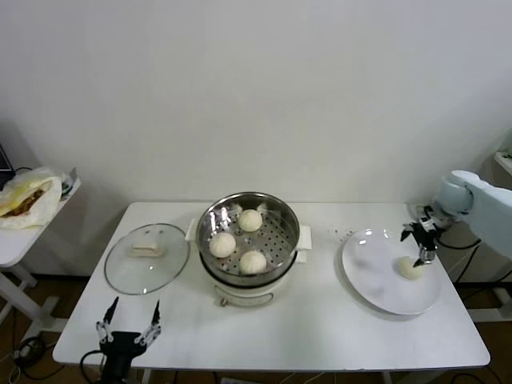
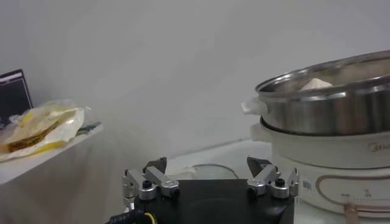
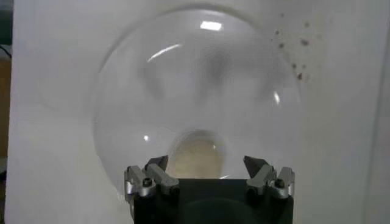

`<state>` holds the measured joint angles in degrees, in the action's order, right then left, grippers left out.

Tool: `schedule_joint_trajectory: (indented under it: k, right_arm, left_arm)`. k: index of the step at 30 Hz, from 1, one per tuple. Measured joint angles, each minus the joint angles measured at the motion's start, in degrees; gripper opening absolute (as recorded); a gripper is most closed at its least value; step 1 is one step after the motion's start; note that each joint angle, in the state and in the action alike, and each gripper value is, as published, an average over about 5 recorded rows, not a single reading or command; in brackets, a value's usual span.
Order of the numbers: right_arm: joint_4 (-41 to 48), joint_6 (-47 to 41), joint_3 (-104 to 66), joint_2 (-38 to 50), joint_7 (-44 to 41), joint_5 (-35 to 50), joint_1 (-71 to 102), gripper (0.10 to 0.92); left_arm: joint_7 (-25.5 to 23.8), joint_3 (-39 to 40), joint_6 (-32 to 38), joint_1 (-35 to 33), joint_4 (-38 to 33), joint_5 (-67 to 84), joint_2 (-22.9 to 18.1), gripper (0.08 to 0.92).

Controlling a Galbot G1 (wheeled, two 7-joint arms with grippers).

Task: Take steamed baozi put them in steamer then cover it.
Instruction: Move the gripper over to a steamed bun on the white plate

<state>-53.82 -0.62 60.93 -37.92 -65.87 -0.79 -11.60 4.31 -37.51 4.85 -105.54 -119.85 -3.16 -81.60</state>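
Buns in pot: 3 steamed baozi (image 1: 238, 241) sat on the holed tray inside the steamer (image 1: 282, 229) in the middle of the worktop (image 1: 320, 332).
Bun left: 1 last bun (image 1: 411, 269) lay on the white plate (image 1: 372, 280), well apart from the pot.
Right claw: the right claw (image 1: 421, 242) hung just over that bun, spread wide, holding nothing.
Left claw: the left claw (image 1: 128, 322) waited at the near edge, spread wide and holding nothing.
Cover: the cover (image 1: 146, 258) lay flat beside the pot, not on it.
Still to do: it looked like 1 bun had to go in, then the cover on top.

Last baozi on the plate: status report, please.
Right tool open, just above last baozi on plate. Left tool open, parked at near edge. Three baozi in steamer. Cover off.
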Motion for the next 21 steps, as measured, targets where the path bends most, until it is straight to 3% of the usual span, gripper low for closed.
schedule_joint_trajectory:
  k: [21]
  right_arm:
    - [13.15,3.38,-8.91,-7.08,1.08,-8.4,8.53,0.823]
  left_arm:
    - [-0.06,-0.68,-0.11,0.13,0.82,1.33,0.14,0.823]
